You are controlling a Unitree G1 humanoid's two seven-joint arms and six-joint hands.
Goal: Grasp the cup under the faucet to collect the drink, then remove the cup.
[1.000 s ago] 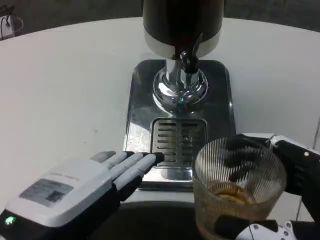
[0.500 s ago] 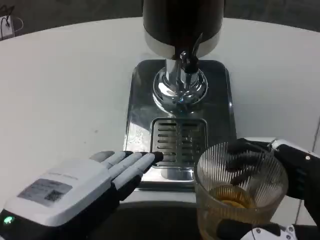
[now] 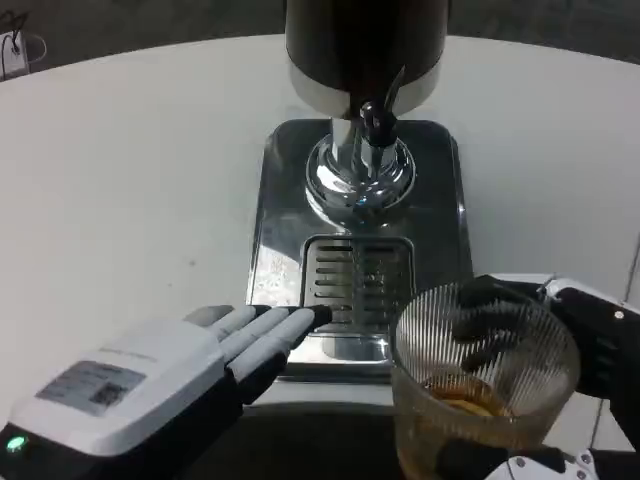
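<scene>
**Cup held clear of the faucet**

Right hand [image 3: 560, 350], cut off by the frame's right and lower edges, grips the ribbed glass cup [image 3: 483, 385] with amber drink, near the table's [image 3: 120, 150] front edge. Faucet [image 3: 374, 122] stands above the drip tray [image 3: 357, 280]. Left hand [image 3: 150, 385] hovers with fingers extended, empty.

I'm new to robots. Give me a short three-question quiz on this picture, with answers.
1. True or false: the cup stands on the drip grate.
2. Which hand holds the cup: A left, B right, C both?
3. Fill in: the cup holds a little ____ liquid.

Key
1. False: it is held off the grate, nearer the camera, to its right.
2. B: the right hand wraps it; the left hand hovers flat, fingers straight, by the tray under the faucet.
3. Amber.
</scene>
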